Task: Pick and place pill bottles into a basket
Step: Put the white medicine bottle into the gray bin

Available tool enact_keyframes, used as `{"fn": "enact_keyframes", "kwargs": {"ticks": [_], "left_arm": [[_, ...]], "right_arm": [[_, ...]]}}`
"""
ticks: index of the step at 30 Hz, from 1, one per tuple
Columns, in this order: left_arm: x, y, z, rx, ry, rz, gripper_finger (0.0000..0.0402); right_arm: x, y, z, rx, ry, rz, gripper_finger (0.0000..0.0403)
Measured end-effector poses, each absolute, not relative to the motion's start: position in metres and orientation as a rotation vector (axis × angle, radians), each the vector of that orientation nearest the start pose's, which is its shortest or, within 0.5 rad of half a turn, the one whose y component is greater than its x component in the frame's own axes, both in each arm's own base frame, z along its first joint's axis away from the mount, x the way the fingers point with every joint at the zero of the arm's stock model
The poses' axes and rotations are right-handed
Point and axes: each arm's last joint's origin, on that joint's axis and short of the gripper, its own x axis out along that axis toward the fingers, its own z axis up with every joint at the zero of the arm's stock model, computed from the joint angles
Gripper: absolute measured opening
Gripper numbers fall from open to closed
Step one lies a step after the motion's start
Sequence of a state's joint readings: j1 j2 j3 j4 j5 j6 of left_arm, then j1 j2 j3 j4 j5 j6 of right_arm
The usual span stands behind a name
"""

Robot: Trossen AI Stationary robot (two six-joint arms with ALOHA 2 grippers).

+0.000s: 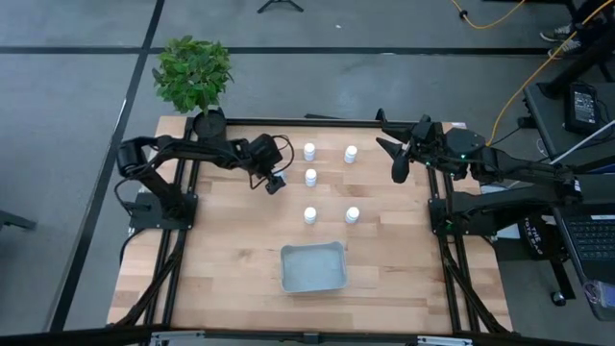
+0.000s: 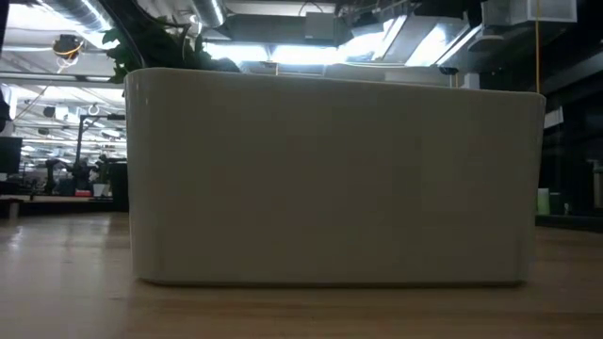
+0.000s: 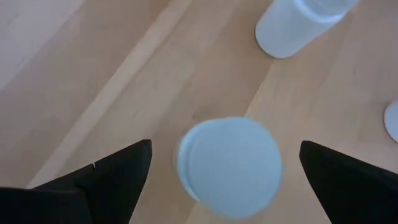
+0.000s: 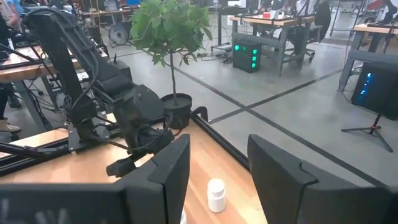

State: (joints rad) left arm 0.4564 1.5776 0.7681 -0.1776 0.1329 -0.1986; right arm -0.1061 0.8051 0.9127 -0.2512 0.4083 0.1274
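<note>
From above, the left gripper [image 1: 275, 183] hangs over the pale wood table [image 1: 221, 259], jaws apart, and hides one bottle below it; five more white bottles show: two in a far row [image 1: 309, 151] [image 1: 351, 153], one at centre [image 1: 310, 177], two nearer the basket [image 1: 309, 215] [image 1: 353, 215]. That basket [image 1: 313, 267], a shallow grey-blue bin with rounded corners, sits apart from them near the front edge. Off the back-left corner stands a leafy plant [image 1: 193, 71] in a dark pot. The right gripper [image 1: 398, 158] waits over the right rim, fingers spread and holding nothing. At table height, the basket's smooth pale wall [image 2: 330, 174] fills the middle of the picture, hiding the bottles and both arms. On the left wrist, a round white cap [image 3: 229, 167] lies between the two dark fingers [image 3: 99, 183], which stand clear of it; another bottle [image 3: 292, 28] is cut off at the edge. On the right wrist, one bottle [image 4: 216, 195] shows between the spread fingers [image 4: 283, 171].
</note>
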Motion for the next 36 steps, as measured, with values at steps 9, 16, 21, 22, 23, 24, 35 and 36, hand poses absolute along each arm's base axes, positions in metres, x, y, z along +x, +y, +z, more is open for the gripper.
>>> {"fn": "enact_keyframes", "kwargs": {"ticks": [9, 16, 21, 22, 23, 24, 35, 36], "left_arm": [[0.259, 0.125, 0.150, -0.449, 0.929, 0.449, 0.0332], [0.260, 0.124, 0.151, -0.464, 0.927, 0.459, 0.0186], [0.269, 0.120, 0.164, -0.477, 0.921, 0.385, 0.0169], [0.272, 0.118, 0.171, -0.483, 0.906, 0.354, 0.0169], [0.276, 0.117, 0.180, -0.479, 0.879, 0.321, 0.0169], [0.280, 0.114, 0.191, -0.472, 0.845, 0.285, 0.0169], [0.292, 0.043, 0.354, -0.338, 0.413, -0.103, 0.0169], [0.292, 0.033, 0.363, -0.333, 0.405, -0.136, 0.0169]], "right_arm": [[0.165, -0.029, 0.366, 0.102, 0.112, -0.519, 0.0163], [0.165, -0.029, 0.366, 0.099, 0.112, -0.518, 0.0163], [0.165, -0.029, 0.366, 0.096, 0.114, -0.518, 0.0163], [0.165, -0.029, 0.366, 0.092, 0.115, -0.518, 0.0163], [0.165, -0.029, 0.366, 0.082, 0.118, -0.518, 0.0163], [0.165, -0.029, 0.366, 0.073, 0.120, -0.517, 0.0163], [0.165, -0.029, 0.366, -0.009, 0.146, -0.502, 0.0163], [0.165, -0.029, 0.366, -0.013, 0.147, -0.502, 0.0163]]}}
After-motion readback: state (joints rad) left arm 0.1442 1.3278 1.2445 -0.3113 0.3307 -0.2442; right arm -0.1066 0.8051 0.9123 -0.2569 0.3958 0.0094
